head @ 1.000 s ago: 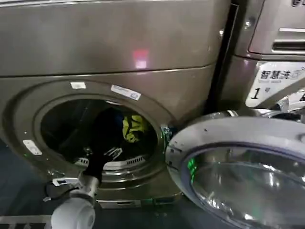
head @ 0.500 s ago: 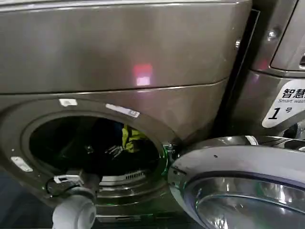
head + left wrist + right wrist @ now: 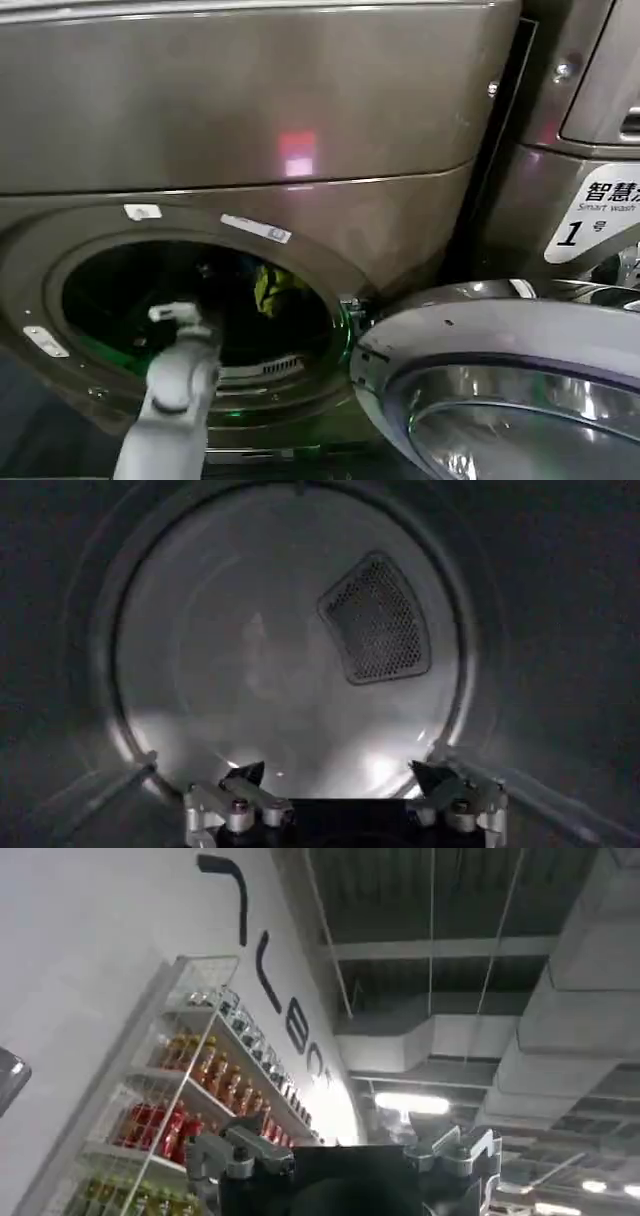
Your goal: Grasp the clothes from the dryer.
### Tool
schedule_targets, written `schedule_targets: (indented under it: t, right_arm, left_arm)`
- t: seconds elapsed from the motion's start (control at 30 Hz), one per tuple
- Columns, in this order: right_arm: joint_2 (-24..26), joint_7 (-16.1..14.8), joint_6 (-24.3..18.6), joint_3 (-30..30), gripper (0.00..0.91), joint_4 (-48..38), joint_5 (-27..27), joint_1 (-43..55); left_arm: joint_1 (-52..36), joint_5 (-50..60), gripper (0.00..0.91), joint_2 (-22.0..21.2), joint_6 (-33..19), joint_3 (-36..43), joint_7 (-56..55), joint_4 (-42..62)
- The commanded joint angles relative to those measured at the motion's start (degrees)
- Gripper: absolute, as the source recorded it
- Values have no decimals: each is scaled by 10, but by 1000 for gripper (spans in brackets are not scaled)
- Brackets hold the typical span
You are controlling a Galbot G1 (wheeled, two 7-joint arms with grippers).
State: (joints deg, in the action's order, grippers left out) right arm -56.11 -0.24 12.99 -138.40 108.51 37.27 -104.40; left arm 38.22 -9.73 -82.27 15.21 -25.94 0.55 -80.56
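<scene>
The dryer [image 3: 300,120] is a bronze-grey front loader, and its round porthole [image 3: 200,300] stands open. Inside, at the drum's right side, hangs a bright yellow-green piece of the clothes [image 3: 270,288]. My left arm [image 3: 180,375] reaches through the porthole, left of the clothes. In the left wrist view my left gripper [image 3: 337,773] is open, its fingers wide apart and holding nothing, and it faces the drum's pale back wall [image 3: 250,660]. My right gripper [image 3: 337,1128] is open and points up at a ceiling.
The silver-rimmed glass door [image 3: 500,390] is swung open at the lower right, close to the porthole's right edge. A neighbouring panel bears a white "1" label [image 3: 590,215]. The drum's back wall has a perforated vent [image 3: 378,620]. Shelves of bottles [image 3: 190,1098] appear in the right wrist view.
My left arm has pushed deeper into the drum. The yellow-green clothes stay where they were. Over the full second the head view shifted left and up.
</scene>
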Motion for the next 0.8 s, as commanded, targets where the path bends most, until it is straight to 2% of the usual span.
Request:
schedule_targets:
  t: [0.03,0.17,0.23,0.3,0.37,0.47,0.53,0.6,0.8]
  right_arm:
    - [0,-1,-2,5,907,1,0,6]
    - [-2,-2,-2,8,907,2,0,9]
    - [-1,-2,-2,7,907,2,1,9]
    - [0,-1,-2,6,907,3,1,8]
    - [-1,-2,-3,5,907,1,1,6]
    - [-2,-2,-4,1,907,0,1,2]
    - [-2,-2,-5,-1,907,-2,1,2]
    - [-4,-2,-5,1,907,-1,1,3]
    - [-6,-2,-5,2,907,4,1,2]
  left_arm:
    - [-181,32,907,-2,-55,8,32,265]
    - [-232,46,907,14,-39,33,115,308]
    - [-243,122,907,32,-12,55,203,313]
    - [-252,199,907,46,-16,86,261,332]
    - [-266,313,907,62,-69,117,337,369]
    - [-298,396,907,70,-152,134,429,452]
    - [-321,441,907,70,-185,134,469,500]
    - [-344,480,907,67,-212,117,507,539]
    - [-369,525,907,67,-252,102,656,539]
